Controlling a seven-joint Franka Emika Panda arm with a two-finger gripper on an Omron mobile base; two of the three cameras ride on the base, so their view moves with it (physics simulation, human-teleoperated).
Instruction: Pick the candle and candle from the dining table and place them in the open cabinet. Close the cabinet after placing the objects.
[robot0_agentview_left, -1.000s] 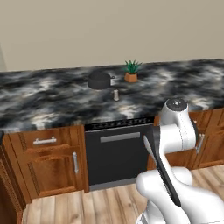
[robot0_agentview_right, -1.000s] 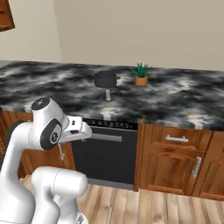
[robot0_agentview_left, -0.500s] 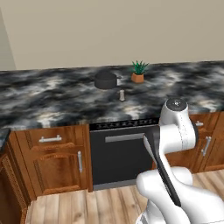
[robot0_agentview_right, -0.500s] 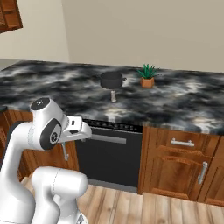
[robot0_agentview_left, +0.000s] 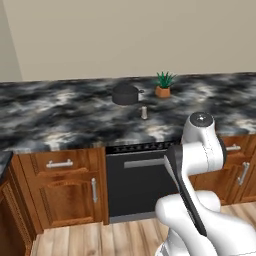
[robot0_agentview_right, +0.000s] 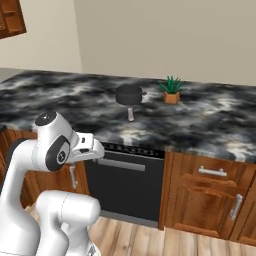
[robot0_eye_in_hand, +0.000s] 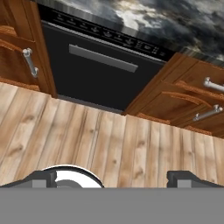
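The arm (robot0_agentview_left: 200, 150) is glossy white with smooth, rounded link shells, and a long dark grey strip runs along one link toward 5 o'clock in the left base view. Its topmost joint is capped by a small dark grey disc with a light mark at its centre — in the right base view a larger dark grey round cover sits on the side of the joint housing, with a boxy white block jutting toward 3 o'clock. The tool (robot0_eye_in_hand: 113, 178) has two small dark grey finger tips — squared and blocky.

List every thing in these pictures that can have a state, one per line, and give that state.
Claw: open, holding nothing, pointed down at the wooden floor.
Dishwasher: door shut.
Drawer: shut.
Cupboard door: shut.
Pot: upright on the counter, lid on.
Potted plant: upright, beside the pot.
Small shaker: upright, in front of the pot.
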